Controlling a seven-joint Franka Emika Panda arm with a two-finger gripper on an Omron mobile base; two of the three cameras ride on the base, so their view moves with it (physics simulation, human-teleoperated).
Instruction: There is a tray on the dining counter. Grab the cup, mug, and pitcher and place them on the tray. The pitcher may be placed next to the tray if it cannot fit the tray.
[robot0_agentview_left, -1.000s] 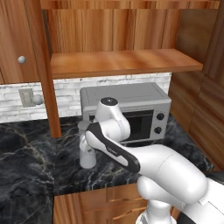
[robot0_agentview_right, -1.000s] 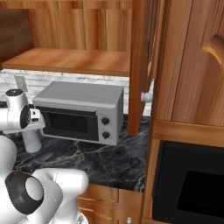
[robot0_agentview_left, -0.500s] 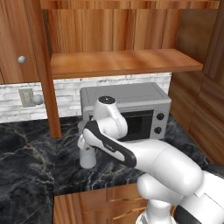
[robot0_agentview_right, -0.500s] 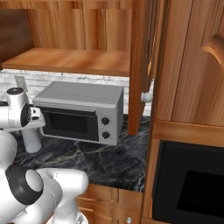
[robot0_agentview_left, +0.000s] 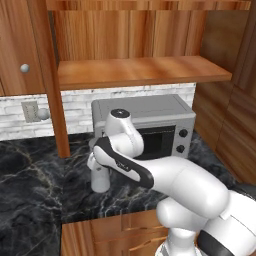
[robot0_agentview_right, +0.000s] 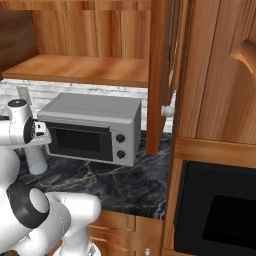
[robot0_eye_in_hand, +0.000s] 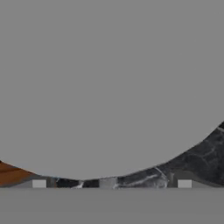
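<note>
Arm folded low to the left — end effector (robot0_agentview_left: 95, 165) spread wide.

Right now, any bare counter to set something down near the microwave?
Free: black marble left of the pitcher, and the strip in front of the microwave. Crowded: around the pitcher, where the gripper, jaws open, sits against it.

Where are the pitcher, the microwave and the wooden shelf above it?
pitcher (robot0_agentview_left: 100, 181): left base view, lower body, left of the arm.
microwave (robot0_agentview_right: 85, 107): right base view, grey top panel.
wooden shelf (robot0_agentview_left: 145, 70): left base view, upper surface.
</note>
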